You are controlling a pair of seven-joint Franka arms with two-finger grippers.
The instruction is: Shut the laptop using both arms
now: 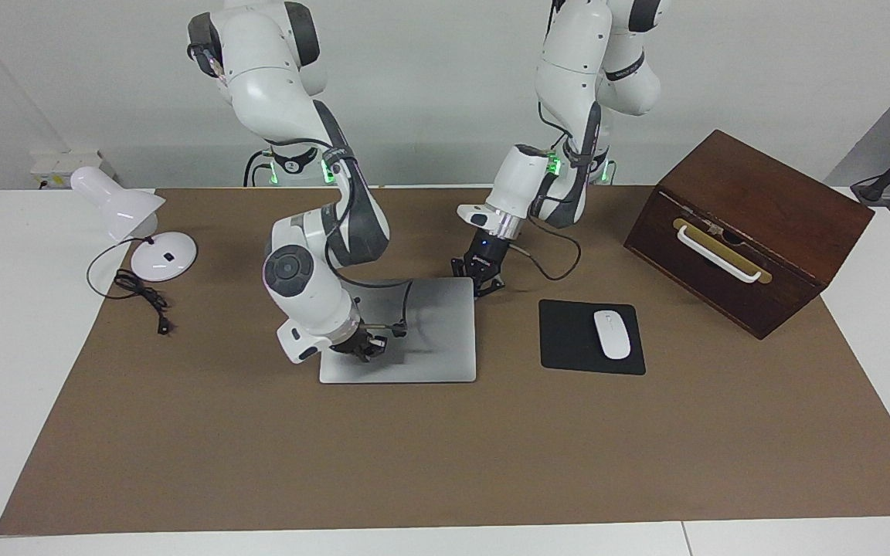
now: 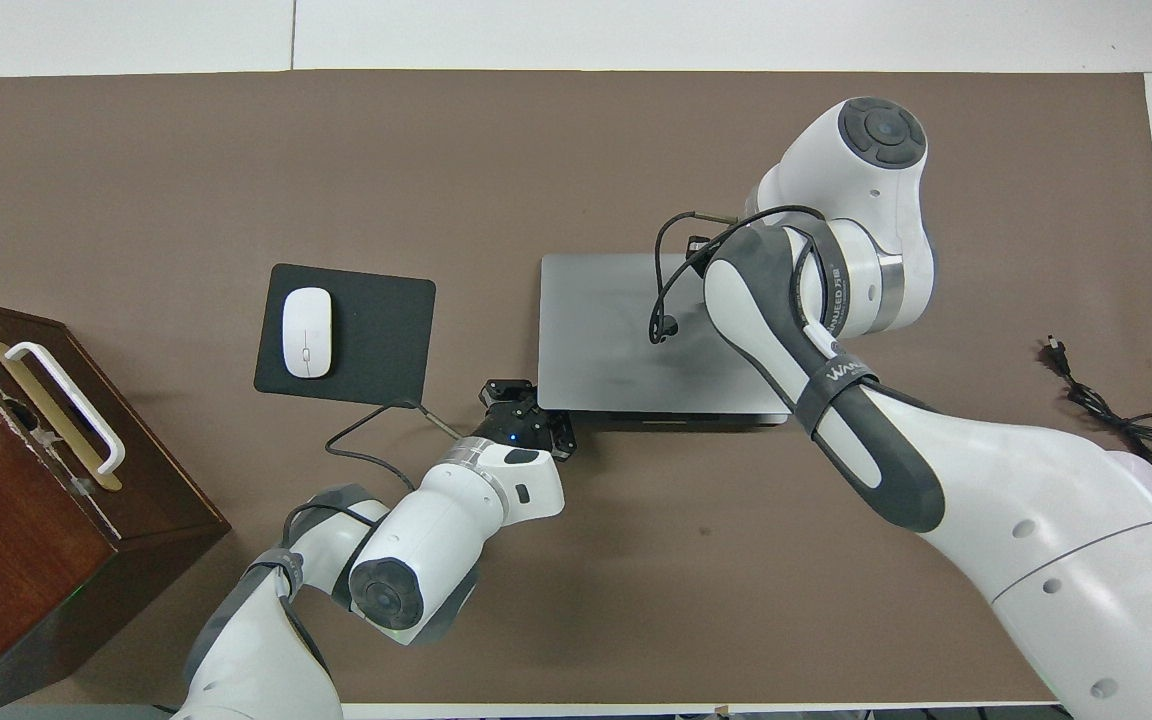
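My laptop [image 1: 429,332] lies shut and flat mid-mat, silver-grey lid up, its hinge edge turned away from me.

Our right arm [image 1: 314,232] reaches out with elbow bent, wrist angled down, right hand [image 1: 364,344] shut and low. Our left arm [image 1: 568,100] hangs steeply down, forearm folded in, left hand [image 1: 480,276] shut, tips pointing down.
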